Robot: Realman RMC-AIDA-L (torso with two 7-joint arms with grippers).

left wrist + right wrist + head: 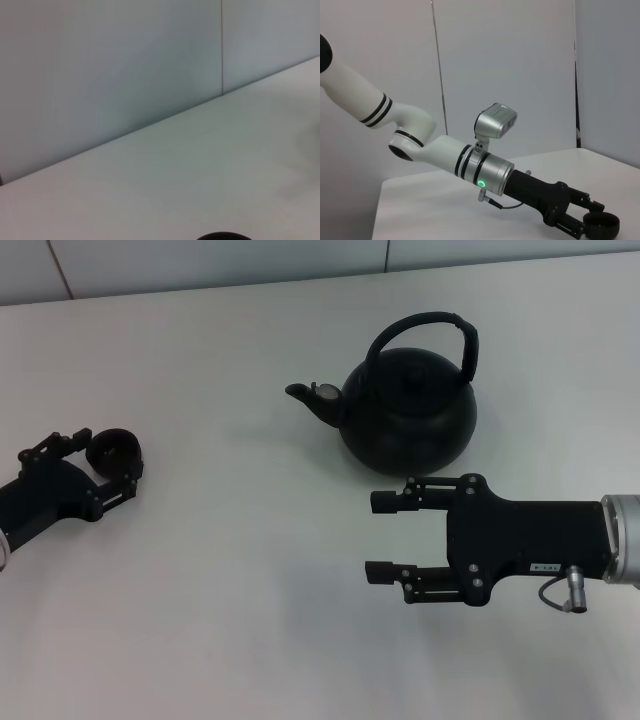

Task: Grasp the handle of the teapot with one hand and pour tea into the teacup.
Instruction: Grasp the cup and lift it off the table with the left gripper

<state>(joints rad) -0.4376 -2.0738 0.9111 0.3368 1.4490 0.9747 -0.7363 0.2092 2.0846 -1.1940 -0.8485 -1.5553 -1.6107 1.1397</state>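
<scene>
One pot: the large round matte black teapot stands upright on the white desk, towards the far side, seen only in the head view.
Handle: the tall black arched handle rises over the pot's top, free of any claw.
Spout: the short spout with a small silvery cap points to the robot's left.
Teacup: the small dark round handleless teacup sits on the desk well to the left of the teapot; the right wrist view shows it too, and the left wrist view catches only a dark sliver of rim at the frame's edge.
Left claw: the left claw lies low on the desk with its black fingers either side of the teacup; the right wrist view shows this claw around the cup from the side, with the white and silver left arm behind it.
Right claw: the right claw hovers just in front of the teapot, fingers spread wide, holding nothing, tips towards the robot's left.
Wall: a pale grey wall stands behind the desk.
</scene>
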